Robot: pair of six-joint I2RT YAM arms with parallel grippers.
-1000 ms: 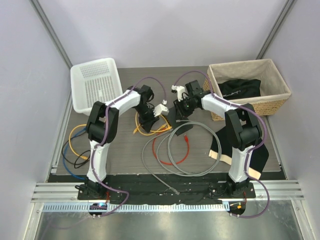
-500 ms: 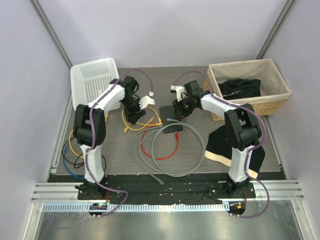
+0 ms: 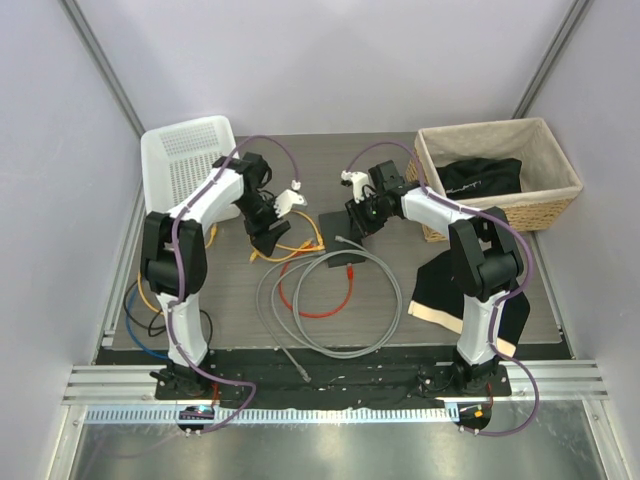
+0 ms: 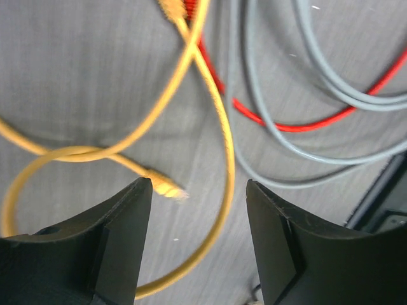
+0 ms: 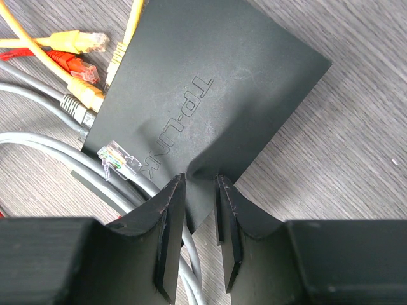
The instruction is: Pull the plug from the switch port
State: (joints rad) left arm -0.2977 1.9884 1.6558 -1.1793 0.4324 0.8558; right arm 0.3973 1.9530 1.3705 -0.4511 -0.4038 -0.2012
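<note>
The switch (image 3: 338, 232) is a flat black box at mid-table. In the right wrist view my right gripper (image 5: 199, 179) is partly closed over the switch (image 5: 210, 82), not gripping it. A yellow plug (image 5: 116, 60) meets its socket edge, and whether it sits in a port is unclear. Yellow, red and grey plugs (image 5: 76, 70) lie bunched beside that edge. A clear grey-cable plug (image 5: 117, 157) rests loose against the box. My left gripper (image 3: 266, 243) hangs open left of the switch. In its own view the left gripper (image 4: 198, 184) holds nothing, and a loose yellow plug (image 4: 166, 187) lies on the table below.
A grey cable coil (image 3: 330, 300) and a red cable (image 3: 298, 300) lie in front of the switch. A white basket (image 3: 190, 165) stands back left, a wicker basket (image 3: 497, 128) back right. A black-and-cream cloth (image 3: 470, 290) lies by the right arm. More cables (image 3: 150, 300) sit at the left edge.
My left gripper has opened and drawn left, away from the switch. The grey coil and yellow cable slid left with it. The right gripper stays still.
</note>
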